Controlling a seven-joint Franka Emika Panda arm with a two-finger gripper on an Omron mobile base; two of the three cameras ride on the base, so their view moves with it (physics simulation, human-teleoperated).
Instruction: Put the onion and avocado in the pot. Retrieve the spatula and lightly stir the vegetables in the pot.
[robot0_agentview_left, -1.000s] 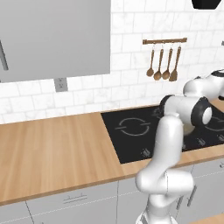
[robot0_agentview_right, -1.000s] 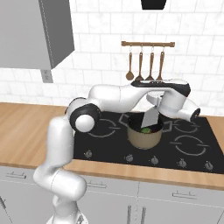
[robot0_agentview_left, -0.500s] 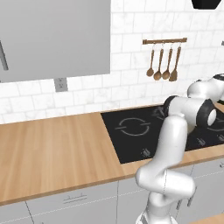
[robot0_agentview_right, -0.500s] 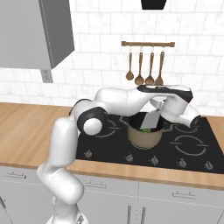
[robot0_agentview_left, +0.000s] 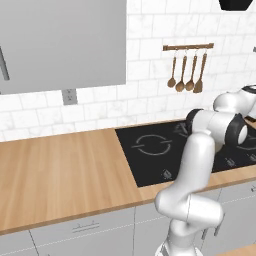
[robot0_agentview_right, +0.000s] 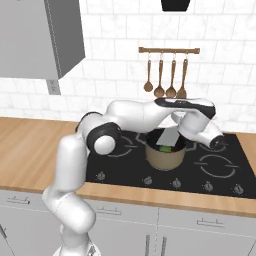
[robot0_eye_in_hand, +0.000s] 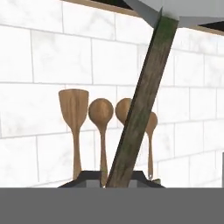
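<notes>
Item: spatula (robot0_eye_in_hand: 144, 92), dark handle clamped in the gripper (robot0_eye_in_hand: 118, 179), its grey blade angled down over the tan pot (robot0_agentview_right: 164, 156) on the hob (robot0_agentview_right: 220, 167), apparently so it can reach the green vegetable inside for stirring.

Arm stretched over the hob, gripper (robot0_eye_in_hand: 114, 186) clamped on a handle.
</notes>
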